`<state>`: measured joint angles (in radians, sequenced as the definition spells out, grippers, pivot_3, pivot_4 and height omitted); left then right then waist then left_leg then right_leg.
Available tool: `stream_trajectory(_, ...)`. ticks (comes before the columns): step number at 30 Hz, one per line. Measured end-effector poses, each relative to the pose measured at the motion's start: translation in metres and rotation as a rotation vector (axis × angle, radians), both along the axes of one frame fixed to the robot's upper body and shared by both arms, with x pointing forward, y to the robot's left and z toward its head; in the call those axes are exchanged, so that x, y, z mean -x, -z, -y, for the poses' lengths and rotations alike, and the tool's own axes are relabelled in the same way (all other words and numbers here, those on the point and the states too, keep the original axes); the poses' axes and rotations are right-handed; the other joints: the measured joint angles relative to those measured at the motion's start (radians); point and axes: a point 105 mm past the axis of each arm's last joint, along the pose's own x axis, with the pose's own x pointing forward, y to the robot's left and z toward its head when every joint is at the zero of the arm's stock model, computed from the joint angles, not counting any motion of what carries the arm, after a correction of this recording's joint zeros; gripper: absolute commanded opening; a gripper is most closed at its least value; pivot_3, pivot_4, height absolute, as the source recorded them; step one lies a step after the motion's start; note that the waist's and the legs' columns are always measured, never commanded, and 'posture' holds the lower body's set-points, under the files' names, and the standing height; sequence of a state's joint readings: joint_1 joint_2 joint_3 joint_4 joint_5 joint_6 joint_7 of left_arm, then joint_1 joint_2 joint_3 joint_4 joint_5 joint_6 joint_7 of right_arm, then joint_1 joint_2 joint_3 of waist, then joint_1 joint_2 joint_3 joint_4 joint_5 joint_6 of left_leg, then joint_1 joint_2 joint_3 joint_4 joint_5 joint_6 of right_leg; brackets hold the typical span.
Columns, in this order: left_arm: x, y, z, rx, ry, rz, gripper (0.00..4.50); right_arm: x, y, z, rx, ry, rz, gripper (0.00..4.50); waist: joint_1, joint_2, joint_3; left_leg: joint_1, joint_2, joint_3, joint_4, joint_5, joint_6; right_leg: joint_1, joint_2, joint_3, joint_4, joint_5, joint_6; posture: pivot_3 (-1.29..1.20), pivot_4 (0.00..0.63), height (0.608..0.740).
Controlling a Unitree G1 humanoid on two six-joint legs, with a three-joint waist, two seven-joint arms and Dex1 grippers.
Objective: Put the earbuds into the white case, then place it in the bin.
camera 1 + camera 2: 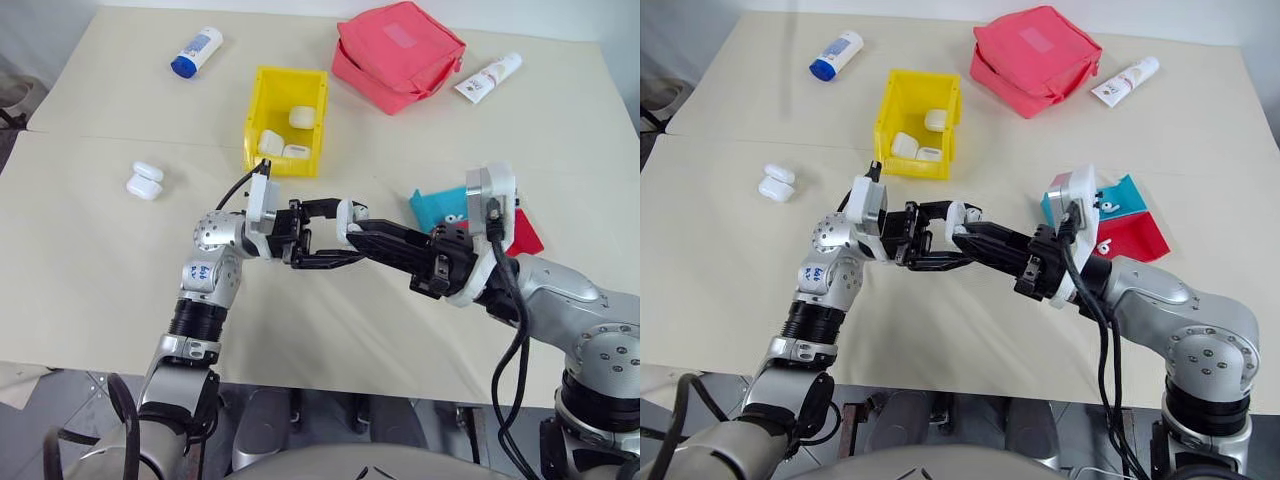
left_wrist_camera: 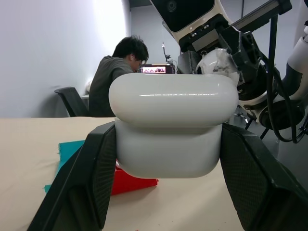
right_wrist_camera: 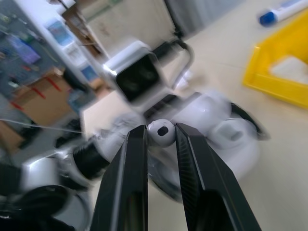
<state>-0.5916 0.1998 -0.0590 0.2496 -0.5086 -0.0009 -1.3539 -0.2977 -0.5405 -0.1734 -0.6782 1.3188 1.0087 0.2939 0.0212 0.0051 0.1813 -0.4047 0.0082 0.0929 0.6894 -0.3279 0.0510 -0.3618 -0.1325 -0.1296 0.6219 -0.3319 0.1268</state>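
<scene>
Grippers meet above the table [image 1: 120,280], so you see little of what passes between them. Your left gripper [image 2: 168,159] is clamped on the white case [image 2: 171,127], lid ajar, its inside hidden. Your right gripper [image 3: 161,132] pinches one earbud [image 3: 161,133], stem concealed. Behind them, the yellow bin [image 1: 262,100] holds three more cases.

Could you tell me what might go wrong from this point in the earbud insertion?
The right gripper pinches a tiny earbud by its fingertips; it could slip out over the table. The left gripper holds the white case in mid-air, lid open, so a misaligned push might twist the case loose.
</scene>
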Motion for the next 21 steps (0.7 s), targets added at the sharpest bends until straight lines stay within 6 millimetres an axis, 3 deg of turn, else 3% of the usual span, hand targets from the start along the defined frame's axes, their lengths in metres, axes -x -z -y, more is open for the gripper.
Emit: stream_trajectory(21, 0.004, 0.007, 0.000, -0.001, -0.020, -0.043, 2.80, 0.000, 0.012, 0.006, 0.007, -0.009, -0.008, 0.48, 0.001, 0.000, 0.000, 0.000, 0.000, 0.000, 0.000, 0.000, 0.000, 0.000, 0.000, 0.000, 0.000, 0.000, 0.000, 0.00, 0.150, 0.740)
